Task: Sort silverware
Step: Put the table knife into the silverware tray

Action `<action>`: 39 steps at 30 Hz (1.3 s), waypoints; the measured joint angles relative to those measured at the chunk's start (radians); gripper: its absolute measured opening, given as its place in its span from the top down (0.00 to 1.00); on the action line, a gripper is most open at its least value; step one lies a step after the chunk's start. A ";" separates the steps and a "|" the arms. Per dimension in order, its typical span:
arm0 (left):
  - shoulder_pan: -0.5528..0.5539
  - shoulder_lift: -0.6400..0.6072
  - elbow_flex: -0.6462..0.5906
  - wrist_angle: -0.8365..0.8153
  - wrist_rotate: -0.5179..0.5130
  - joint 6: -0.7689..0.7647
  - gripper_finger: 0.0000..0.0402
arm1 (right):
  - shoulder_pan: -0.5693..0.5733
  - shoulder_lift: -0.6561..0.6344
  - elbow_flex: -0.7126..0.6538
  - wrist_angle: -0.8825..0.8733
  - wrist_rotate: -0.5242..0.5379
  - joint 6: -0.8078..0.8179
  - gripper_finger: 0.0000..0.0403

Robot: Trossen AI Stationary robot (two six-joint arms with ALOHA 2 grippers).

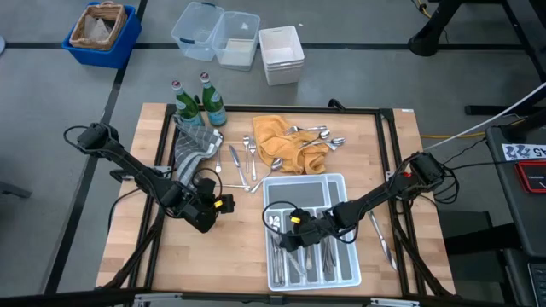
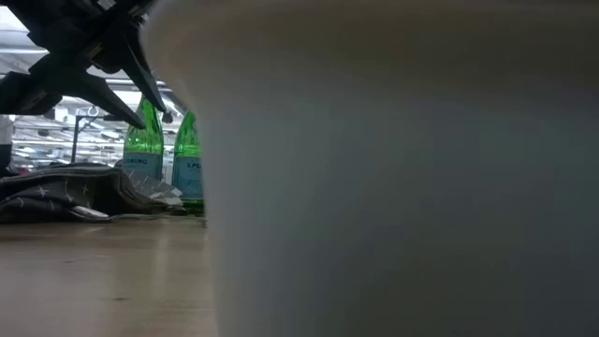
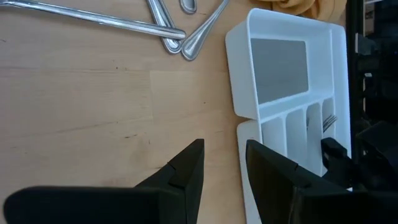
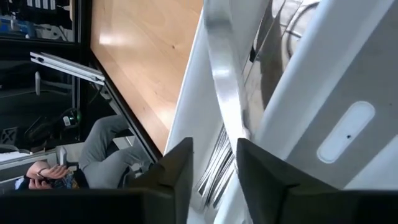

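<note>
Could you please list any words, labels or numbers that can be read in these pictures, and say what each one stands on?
"S.P...": the start of a word on the blue label of the right-hand green bottle in the low view; the rest is hidden.
Label of the left-hand green bottle: print too blurred to read.
Black marks on a white sheet at the high view's right edge: too small to read.
Nothing else is legible.

Grey floor (image 1: 358,77), blue bin (image 1: 101,32) (upper left), clear tubs (image 1: 215,34)

Two slim black jointed arms, looping black cables, small yellow-orange marks near wrists, dark wedge-shaped fingers (image 3: 186,171)
</note>
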 joint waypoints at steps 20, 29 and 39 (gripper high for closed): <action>0.000 0.000 0.000 -0.001 0.000 0.045 0.73 | -0.005 -0.022 0.000 0.006 -0.243 -0.198 0.67; 0.000 0.000 0.000 -0.002 0.000 0.074 0.73 | -0.004 -0.026 0.000 -0.103 -0.262 -0.276 0.67; 0.000 0.000 0.000 -0.002 0.000 0.117 0.73 | 0.011 -0.023 0.000 -0.097 -0.272 -0.341 0.67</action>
